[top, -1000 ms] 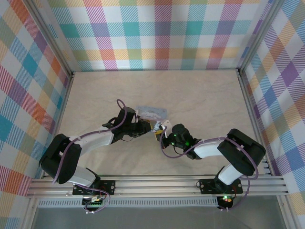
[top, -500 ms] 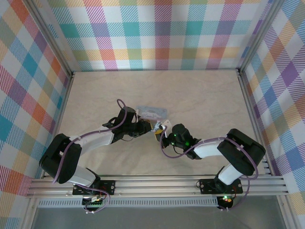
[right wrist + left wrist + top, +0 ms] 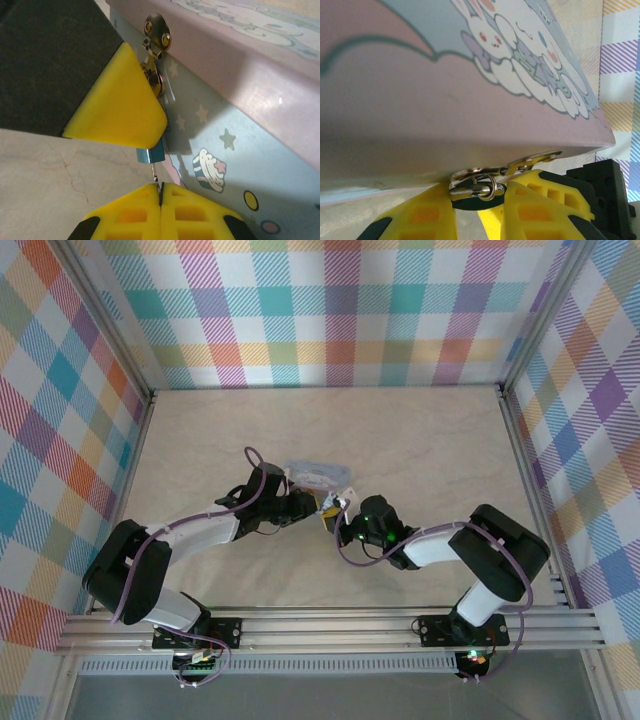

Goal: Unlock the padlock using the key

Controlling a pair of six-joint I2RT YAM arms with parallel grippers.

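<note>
The tiny teal padlock point(image 3: 150, 154) hangs from the metal hasp point(image 3: 156, 27) on the front of the pastel-blue cartoon tin point(image 3: 235, 135). My left gripper point(image 3: 477, 210) is shut on the padlock point(image 3: 472, 192); its yellow finger point(image 3: 120, 100) covers most of the lock body in the right wrist view. Right below, my right gripper point(image 3: 161, 192) is shut on the key point(image 3: 156, 177), whose thin blade reaches up to the lock's bottom face. In the top view both grippers, left point(image 3: 318, 505) and right point(image 3: 345, 510), meet at the tin's near side.
The tin point(image 3: 318, 475) lies mid-table on the pale marble surface point(image 3: 420, 440). Checked walls surround the table on three sides. Bare tabletop point(image 3: 60, 170) lies below the padlock.
My right arm has edged slightly left, bringing the key closer in under the padlock. The left arm and the tin have stayed put.
</note>
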